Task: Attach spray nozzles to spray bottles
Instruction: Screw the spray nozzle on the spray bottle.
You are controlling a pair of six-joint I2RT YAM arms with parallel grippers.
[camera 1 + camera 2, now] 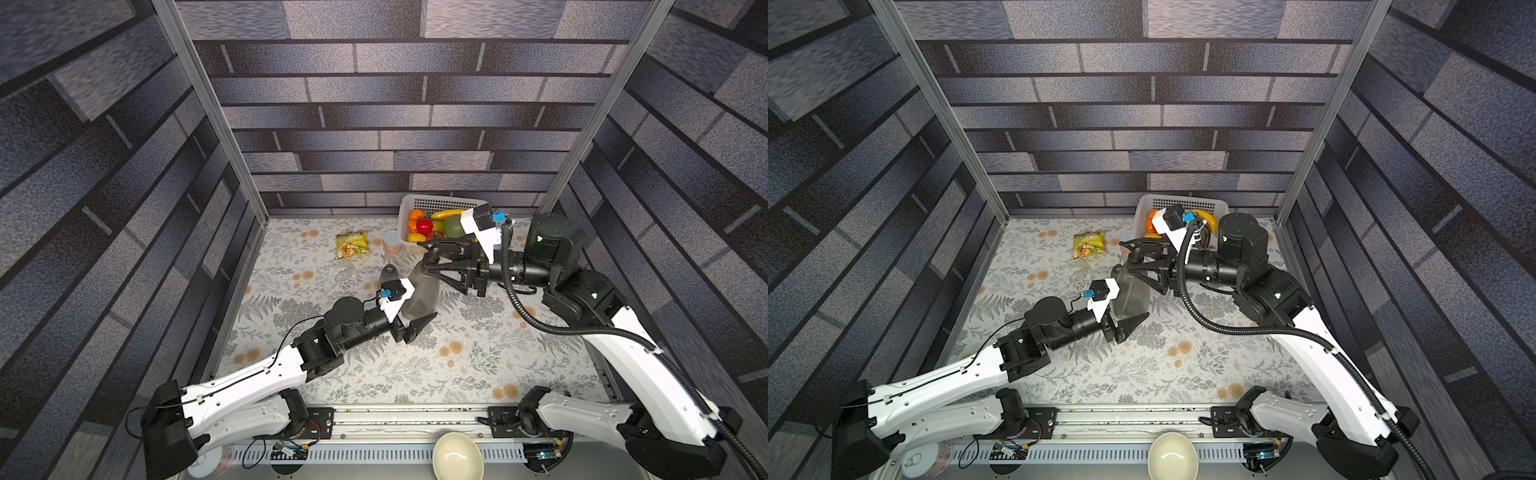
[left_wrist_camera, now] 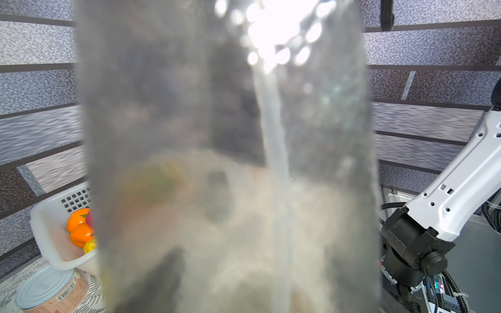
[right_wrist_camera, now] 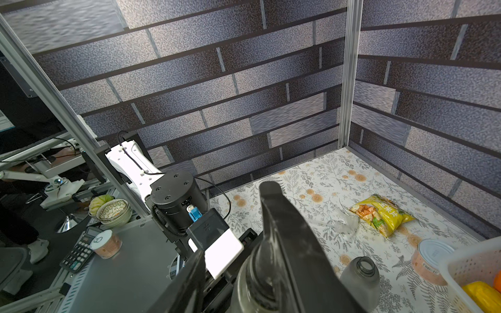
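Landmark: white basket (image 1: pixel 446 203), fruit (image 1: pixel 424 226) inside.

Well left of the basket: yellow snack bag (image 1: pixel 352 245), flat on the floral cloth (image 1: pixel 478 365). Just nearside of the bag lies a clear spray nozzle (image 3: pixel 344 226), on its side.

Just beside the basket's left wall: tin can (image 1: pixel 392 243), upright. Nearside of the can stands an open-necked grey bottle (image 1: pixel 390 274), neck up, with nothing on the neck.

Nearside of the basket's left corner: left gripper (image 1: pixel 420 309). Its fingers are spread wide and clamped on the lower body of a second grey bottle (image 1: pixel 420 286). One finger (image 1: pixel 424 323) shows and the other is hidden behind the bottle. The bottle is neck up. A pale dip tube (image 2: pixel 275 141) shows through its wall in the left wrist view.

Just nearside of the basket's front rim: black spray nozzle (image 1: pixel 1135 258), sitting on that bottle's neck. Cannot tell whether it is screwed tight.

Right gripper (image 1: pixel 432 257) points in from the basket's right side, with one finger on each side of the black nozzle. Cannot tell whether the fingers pinch it or stand just short of it.
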